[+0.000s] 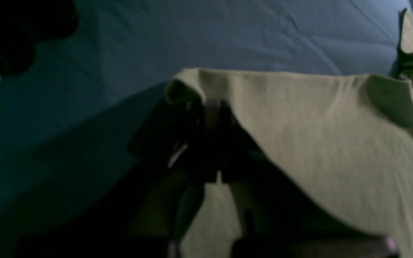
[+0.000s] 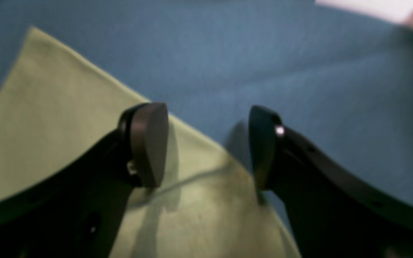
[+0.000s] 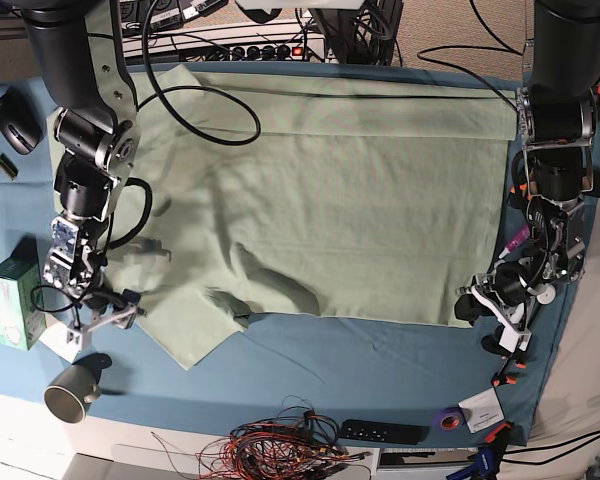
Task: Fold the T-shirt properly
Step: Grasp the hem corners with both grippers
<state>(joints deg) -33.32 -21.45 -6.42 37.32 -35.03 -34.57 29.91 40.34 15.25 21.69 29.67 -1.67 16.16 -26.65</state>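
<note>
**A:** Start with your left gripper (image 1: 212,107). Its jaws are pinched together on a corner of the T-shirt (image 3: 330,200), and the hem is bunching over them.

**B:** And your right gripper (image 2: 208,143)?

**A:** Spread wide and holding nothing. It hangs low over the shirt's edge, one finger above green fabric, the other above the teal-blue table cloth (image 3: 380,360).

**B:** Where does the shirt lie overall?

**A:** Across most of the table in the base view, largely flat. One sleeve is crumpled near the front edge, beside your right arm.

**B:** What could spoil things for you?

**A:** I'd judge three risks. If you lift with the left alone, the shirt will likely drag askew, since the other side is free. If the right closes where it hovers, it may catch the cloth along with the shirt, because it straddles the boundary. And that thin pinch on the left could slip if you pull fast.
</note>
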